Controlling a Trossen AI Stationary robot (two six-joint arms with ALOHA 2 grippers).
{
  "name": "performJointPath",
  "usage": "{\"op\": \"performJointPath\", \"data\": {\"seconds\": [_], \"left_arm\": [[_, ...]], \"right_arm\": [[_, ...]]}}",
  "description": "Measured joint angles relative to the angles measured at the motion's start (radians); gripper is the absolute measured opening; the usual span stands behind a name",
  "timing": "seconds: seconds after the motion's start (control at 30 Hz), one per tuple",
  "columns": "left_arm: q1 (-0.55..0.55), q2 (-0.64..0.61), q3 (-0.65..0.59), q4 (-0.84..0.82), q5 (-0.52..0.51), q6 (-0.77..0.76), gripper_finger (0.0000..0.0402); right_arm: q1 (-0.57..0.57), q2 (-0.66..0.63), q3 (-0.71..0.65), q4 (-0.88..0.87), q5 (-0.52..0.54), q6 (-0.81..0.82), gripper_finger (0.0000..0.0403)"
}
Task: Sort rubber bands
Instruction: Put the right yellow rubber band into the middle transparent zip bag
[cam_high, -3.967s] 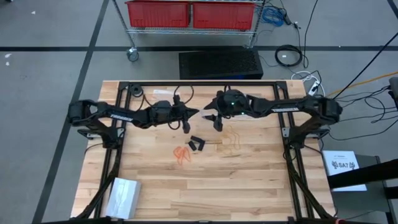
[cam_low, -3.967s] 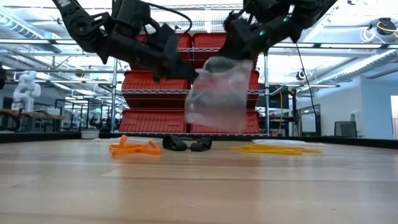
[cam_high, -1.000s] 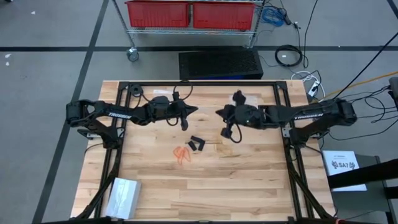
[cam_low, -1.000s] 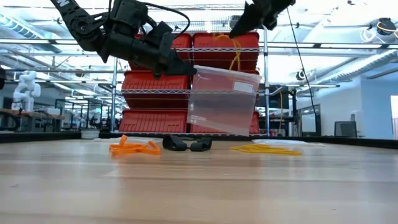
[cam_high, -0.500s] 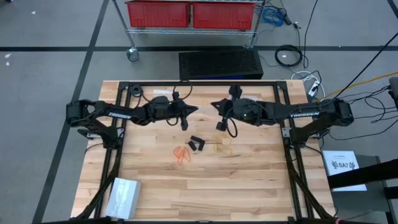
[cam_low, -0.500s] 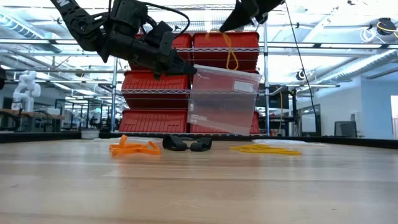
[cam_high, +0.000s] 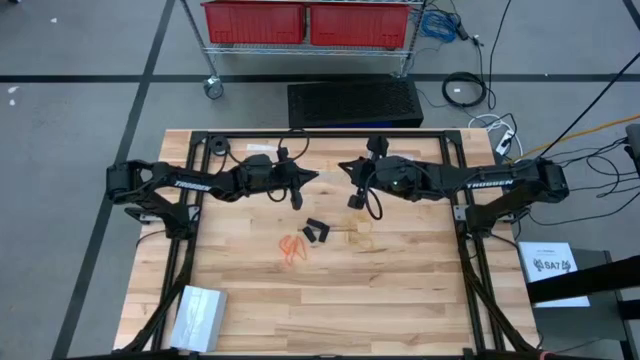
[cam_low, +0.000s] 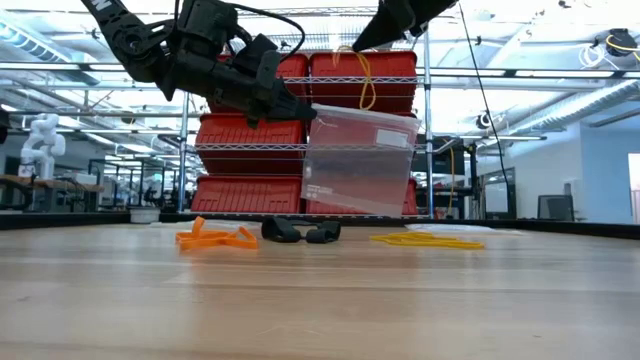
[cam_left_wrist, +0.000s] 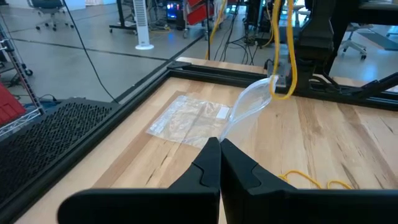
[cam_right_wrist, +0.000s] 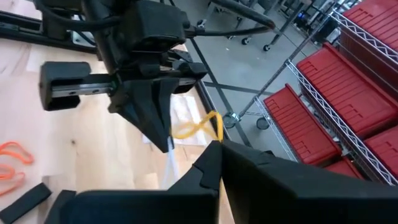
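Observation:
My left gripper (cam_low: 305, 112) is shut on a clear plastic bag (cam_low: 360, 160) that hangs in the air over the table's middle. My right gripper (cam_low: 360, 44) is higher up, just above the bag's top edge. It is shut on a yellow rubber band (cam_low: 366, 80), also seen as the yellow rubber band (cam_left_wrist: 285, 59) in the left wrist view. On the table lie orange rubber bands (cam_high: 292, 247), black rubber bands (cam_high: 318, 231) and more yellow rubber bands (cam_low: 430, 240). My left gripper pinches the bag's top edge at one corner (cam_left_wrist: 227, 132) between its two fingers, coming about level from the table's left. The bag hangs below the fingers, clear of the table. My right gripper pinches the yellow band's upper end (cam_right_wrist: 213, 132) at its fingertips, slanting down from the right. The band dangles as a loose loop above the bag's top edge.
Another clear bag (cam_left_wrist: 186, 118) lies flat near the table's far edge. A stack of clear bags (cam_high: 197, 317) lies at the near left corner. The black frame (cam_high: 320, 137) runs around the table. Red bins on a wire rack (cam_low: 350, 190) stand behind.
My right gripper has gone up with the yellow band. The bag and my left gripper have kept still.

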Motion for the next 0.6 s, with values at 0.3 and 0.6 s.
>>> {"op": "performJointPath", "data": {"seconds": [0.3, 0.6], "left_arm": [[0.0, 0.0, 0.0, -0.001, 0.002, 0.0, 0.0], [0.0, 0.0, 0.0, -0.001, 0.006, -0.001, 0.0]], "right_arm": [[-0.026, -0.001, 0.0, 0.027, -0.047, -0.025, 0.0], [-0.031, 0.032, 0.0, 0.016, -0.08, -0.015, 0.0]]}}
